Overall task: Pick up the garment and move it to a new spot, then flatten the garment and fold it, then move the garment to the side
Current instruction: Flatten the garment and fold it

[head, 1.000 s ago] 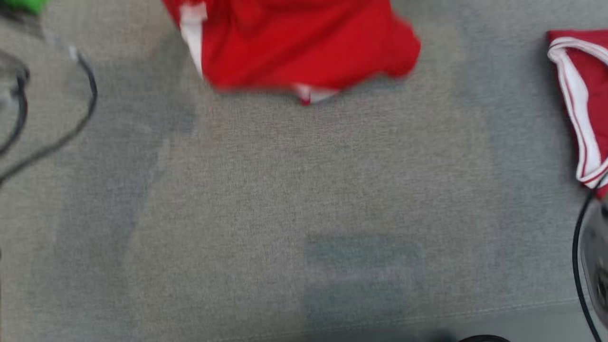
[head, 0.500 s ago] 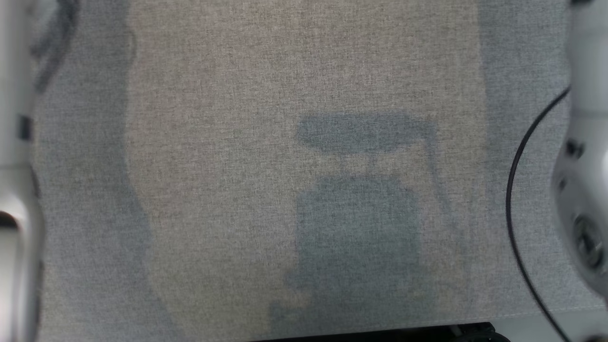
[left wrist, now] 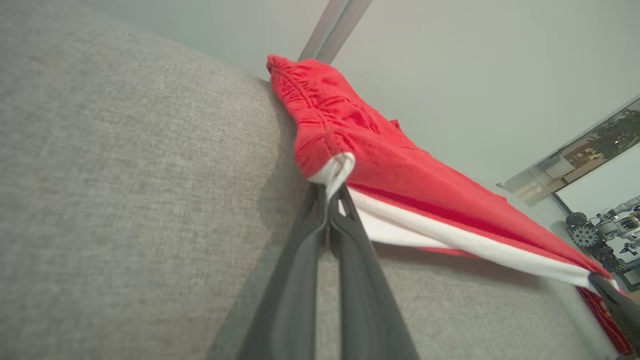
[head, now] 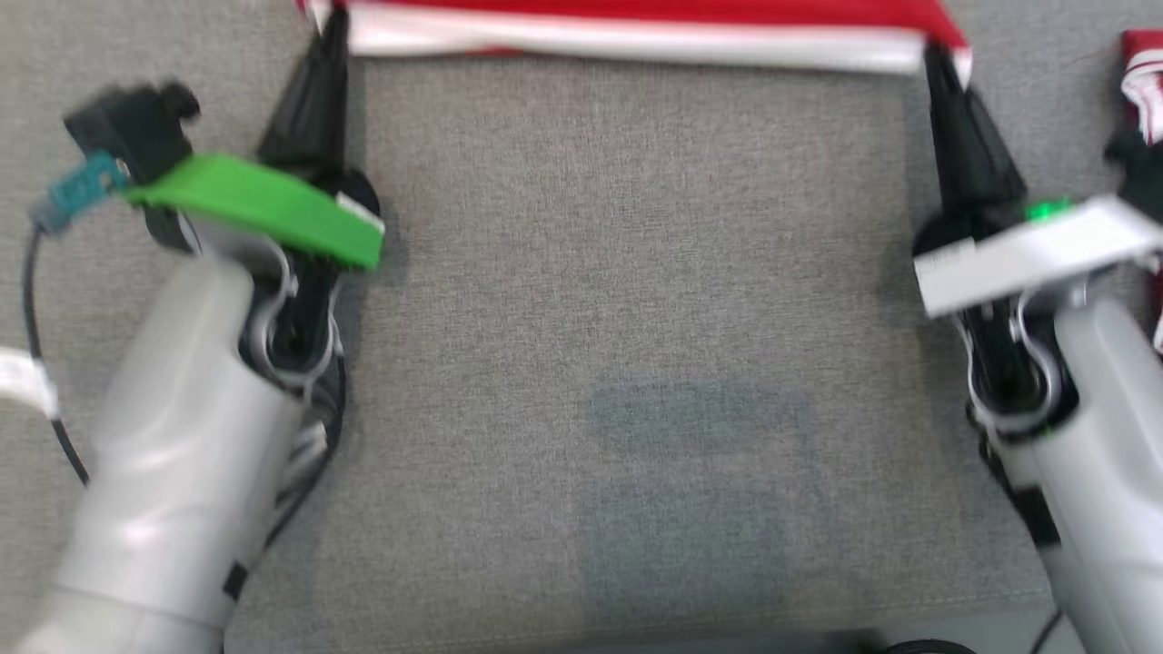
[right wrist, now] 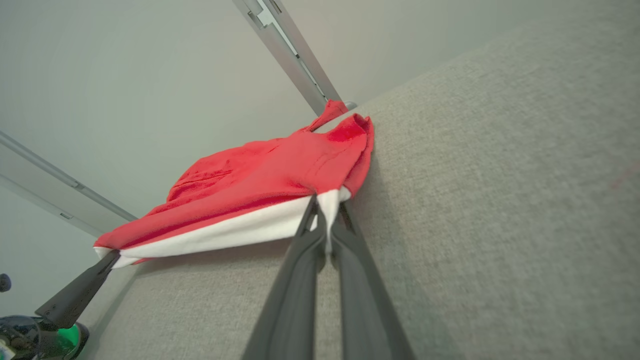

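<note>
Tabletop (head: 636,272): grey woven cloth cover, coarse weave, flat, seam along the near edge. Garment (head: 627,38): red knit w/ broad white hem band and a gathered elastic edge at the far end (wrist views). It sits at the far side of the tabletop, hem pulled into a straight taut line btwn both claws and raised just off the cloth, the rest draped behind. Forearms (head: 173,436): pale grey, smooth, rounded. Second red-and-white cloth (head: 1140,64) at far right, apart from the garment. Green tab (head: 263,207) on L wrist and white plate (head: 1027,254) on R wrist, its label too blurred to read. Left claw (head: 329,36) is pinched tight on the L hem corner, right claw (head: 936,64) likewise on the R corner. Vs 1 s ago: both arms have lowered; garment was bunched then, now stretched wide.
</note>
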You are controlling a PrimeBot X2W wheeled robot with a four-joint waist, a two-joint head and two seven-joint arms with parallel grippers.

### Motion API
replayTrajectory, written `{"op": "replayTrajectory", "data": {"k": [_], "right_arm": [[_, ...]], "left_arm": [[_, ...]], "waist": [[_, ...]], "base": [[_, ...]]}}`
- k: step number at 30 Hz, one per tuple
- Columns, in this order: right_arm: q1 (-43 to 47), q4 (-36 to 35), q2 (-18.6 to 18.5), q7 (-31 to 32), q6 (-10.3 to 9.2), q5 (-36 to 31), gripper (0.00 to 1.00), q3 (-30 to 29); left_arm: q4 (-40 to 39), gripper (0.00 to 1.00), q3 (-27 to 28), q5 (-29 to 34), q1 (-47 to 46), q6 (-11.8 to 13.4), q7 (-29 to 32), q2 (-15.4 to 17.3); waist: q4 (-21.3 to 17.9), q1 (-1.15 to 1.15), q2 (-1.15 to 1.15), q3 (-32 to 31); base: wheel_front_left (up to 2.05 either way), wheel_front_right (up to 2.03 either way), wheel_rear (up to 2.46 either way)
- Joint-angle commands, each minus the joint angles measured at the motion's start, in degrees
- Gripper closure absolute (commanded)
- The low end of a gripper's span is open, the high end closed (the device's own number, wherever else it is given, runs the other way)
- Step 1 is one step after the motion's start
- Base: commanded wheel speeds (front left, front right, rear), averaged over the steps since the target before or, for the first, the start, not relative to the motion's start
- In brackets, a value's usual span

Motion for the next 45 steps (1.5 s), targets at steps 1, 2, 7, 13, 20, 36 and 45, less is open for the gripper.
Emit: {"op": "replayTrajectory", "data": {"k": [1,2,7,13,20,36,45], "right_arm": [[3.72,-0.72,-0.72,-0.06,-0.23,0.93,1.00,-0.99],[6.44,-2.07,-1.00,-0.02,-0.24,1.21,1.00,-1.77],[19.41,-7.22,-0.48,0.67,-0.25,1.13,1.00,-5.23],[35.31,-11.54,1.10,2.41,-0.58,-0.45,1.00,-10.26],[52.08,-20.14,4.00,5.55,-0.10,-0.98,1.00,-15.25],[37.16,-26.14,2.60,17.01,-0.11,-4.40,1.00,-13.90],[36.06,-26.26,2.99,18.30,-0.11,-4.78,1.00,-13.12]], "left_arm": [[1.62,1.00,-0.11,-1.44,6.92,0.23,0.07,-0.16],[0.87,1.00,0.52,-2.34,9.37,0.28,-0.27,-0.32],[-4.09,1.00,0.98,-1.02,23.31,2.88,-1.00,0.73],[-12.98,1.00,2.20,1.00,42.81,9.76,-1.18,1.87],[-29.27,1.00,-0.51,1.31,57.92,17.18,0.50,2.12],[-47.19,1.00,0.23,3.22,54.89,23.23,9.90,9.67],[-46.47,1.00,-0.52,2.82,52.01,22.42,11.02,8.82]], "waist": [[0.29,0.00,0.00,-5.78],[0.33,0.00,0.00,-6.93],[0.49,0.00,0.00,-12.99],[0.70,0.00,0.00,-18.73],[1.63,0.00,0.00,-22.20],[1.29,0.00,0.00,-21.85],[1.79,0.00,0.00,-21.97]], "base": [[0.00,0.00,0.00],[0.00,0.00,0.00],[0.00,0.00,0.00],[0.00,0.00,0.00],[0.00,0.00,0.00],[0.00,0.00,0.00],[0.00,0.00,0.00]]}}
